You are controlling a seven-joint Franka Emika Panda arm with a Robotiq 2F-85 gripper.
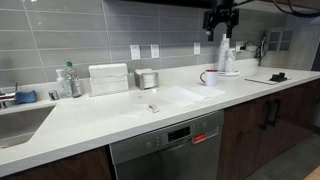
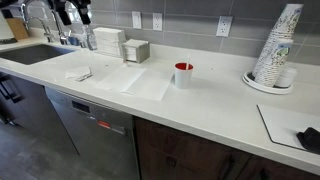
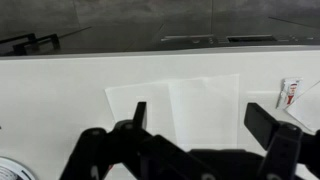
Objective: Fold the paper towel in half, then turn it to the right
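The paper towel [image 1: 170, 97] is a thin white sheet lying flat on the white countertop [image 1: 100, 125], and it also shows in the other exterior view [image 2: 135, 78]. In the wrist view the paper towel [image 3: 175, 103] lies below and beyond my fingers, with a faint vertical line down its middle. My gripper [image 3: 203, 120] is open and empty, one black finger at each side. In an exterior view my gripper [image 1: 219, 28] hangs high above the counter, well clear of the sheet.
A white cup with a red inside [image 2: 183, 74] stands just beside the sheet. A small crumpled scrap [image 2: 80, 73], a stack of folded white paper towels [image 2: 108, 42] and a metal holder [image 2: 137, 50] are nearby. There is a stack of paper cups [image 2: 275, 50], a sink [image 2: 35, 52] and a black object [image 2: 308, 138].
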